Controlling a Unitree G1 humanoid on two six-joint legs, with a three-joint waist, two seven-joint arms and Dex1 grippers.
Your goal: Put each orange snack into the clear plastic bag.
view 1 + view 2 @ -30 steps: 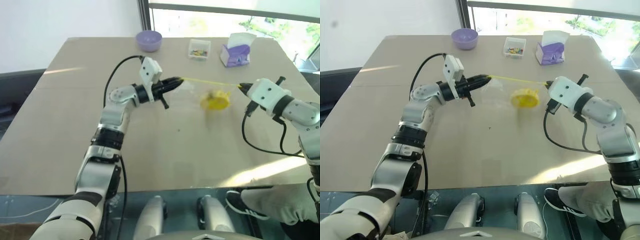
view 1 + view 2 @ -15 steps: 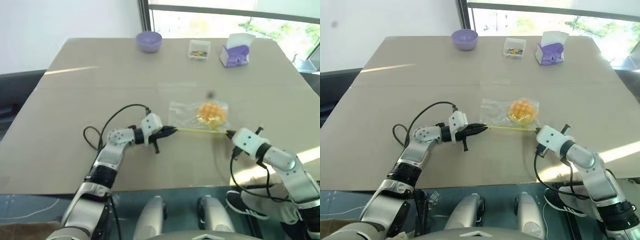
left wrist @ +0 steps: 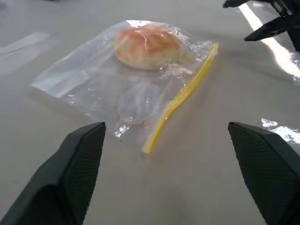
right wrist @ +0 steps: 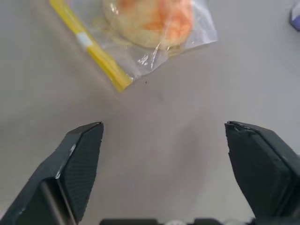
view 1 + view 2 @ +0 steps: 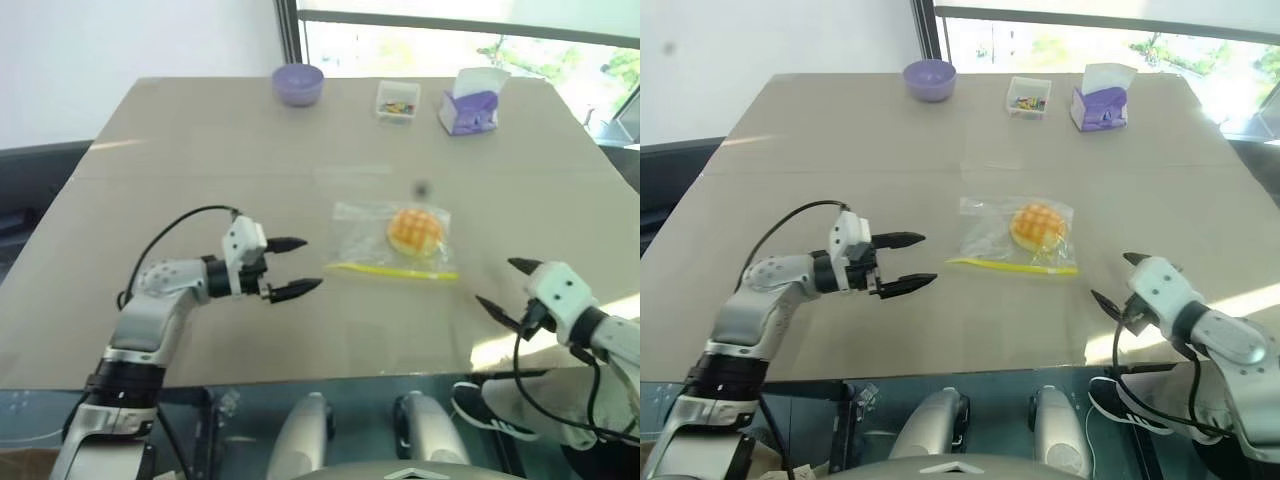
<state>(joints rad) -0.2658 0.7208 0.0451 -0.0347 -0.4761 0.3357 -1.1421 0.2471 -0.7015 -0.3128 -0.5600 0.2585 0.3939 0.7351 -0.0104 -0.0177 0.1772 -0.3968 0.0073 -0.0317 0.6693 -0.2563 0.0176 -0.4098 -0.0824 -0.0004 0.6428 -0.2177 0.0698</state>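
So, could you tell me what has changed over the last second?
Both grippers let go of the clear plastic bag, which they had held up by its yellow strip. It now lies flat on the table with the orange snack inside. The left gripper and right gripper opened and pulled back. The purple bowl stayed put.

Bare table (image 5: 300,330) lies open all round the clear plastic bag (image 5: 375,240); the left gripper (image 5: 292,267) and right gripper (image 5: 505,288) flank it, well apart. A purple bowl (image 5: 299,81), small clear box (image 5: 398,99) and tissue holder (image 5: 470,105) line the far edge
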